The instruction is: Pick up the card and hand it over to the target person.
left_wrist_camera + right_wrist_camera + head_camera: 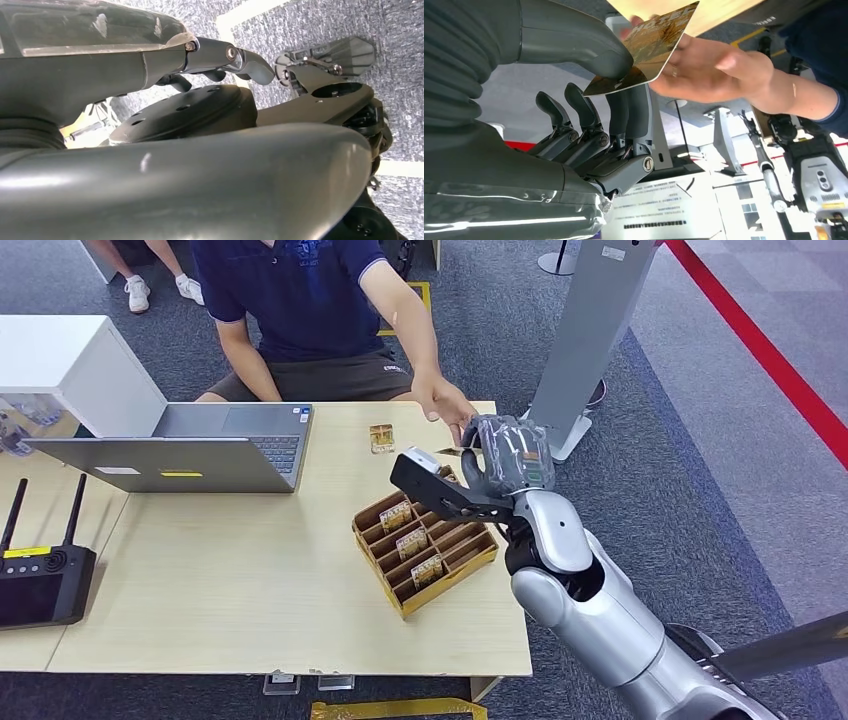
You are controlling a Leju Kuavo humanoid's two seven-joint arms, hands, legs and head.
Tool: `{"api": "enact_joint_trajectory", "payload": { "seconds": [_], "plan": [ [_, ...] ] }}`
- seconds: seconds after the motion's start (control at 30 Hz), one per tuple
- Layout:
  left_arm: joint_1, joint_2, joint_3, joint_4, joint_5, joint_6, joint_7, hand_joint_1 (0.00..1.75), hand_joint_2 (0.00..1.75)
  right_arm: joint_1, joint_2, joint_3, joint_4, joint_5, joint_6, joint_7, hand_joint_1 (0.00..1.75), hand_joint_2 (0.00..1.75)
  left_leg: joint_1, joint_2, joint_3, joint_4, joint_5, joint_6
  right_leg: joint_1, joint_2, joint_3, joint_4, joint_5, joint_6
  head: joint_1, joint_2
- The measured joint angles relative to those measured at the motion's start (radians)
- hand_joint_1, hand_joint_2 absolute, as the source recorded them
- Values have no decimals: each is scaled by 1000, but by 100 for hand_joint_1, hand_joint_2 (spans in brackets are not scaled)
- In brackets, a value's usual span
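The card (651,47), gold-brown with printed lettering, sits pinched in the right hand (589,100): the thick grey thumb (574,42) presses on one face while the dark fingers (626,112) back it from the other, and most of the card sticks out beyond the grip. The remaining fingers are spread apart and touch nothing. The person's hand (709,70) lies against the card's free end, palm toward it; whether it has closed on the card cannot be told. From the head view, the right hand (478,472) is raised over the far right corner of the table (250,580), with the person's hand (448,405) meeting it there, and a sliver of the card (449,451) shows between them. Just below the raised hand on the tabletop stands a slotted cardboard holder (425,552) with more cards upright in its compartments. A small gold item (381,438) lies near the far edge, a laptop (200,447) stands open on the left, and a black device with antennas (40,575) rests at the left edge. The left hand (220,57) hangs over grey carpet, its fingers curled in loosely with nothing in them.
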Motion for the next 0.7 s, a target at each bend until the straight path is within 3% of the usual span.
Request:
{"api": "enact_joint_trajectory", "payload": {
  "seconds": [0.3, 0.47, 0.6, 0.7],
  "plan": [
    [6, -5, 7, 5, 17, 4, 10, 0, 0, -88, 131, 50, 278, -36, -66, -74, 152, 175, 0, 0, 0, 0, -1, 0, 0, -1, 0, 1, -1, 0, 0, 0],
    [8, -5, 11, 5, 26, -2, 11, 0, 0, -110, 173, 78, 363, -42, -90, -101, 152, 175, 0, -3, -1, 0, -1, 0, 0, -3, 0, 1, -2, 0, 0, 0],
    [7, -2, -2, 6, 16, -5, 21, 0, 0, -107, 178, 88, 383, -46, -105, -112, 0, 175, 0, -3, -1, 0, 0, 0, 0, -3, 0, 1, -2, 0, 0, 0],
    [7, 1, 2, 4, 20, -3, 8, 0, 0, -103, 170, 87, 375, -49, -111, -109, 0, 175, 0, -4, -2, 1, 0, 1, 0, -5, 0, 1, -2, 0, 0, 0]
  ]
}}
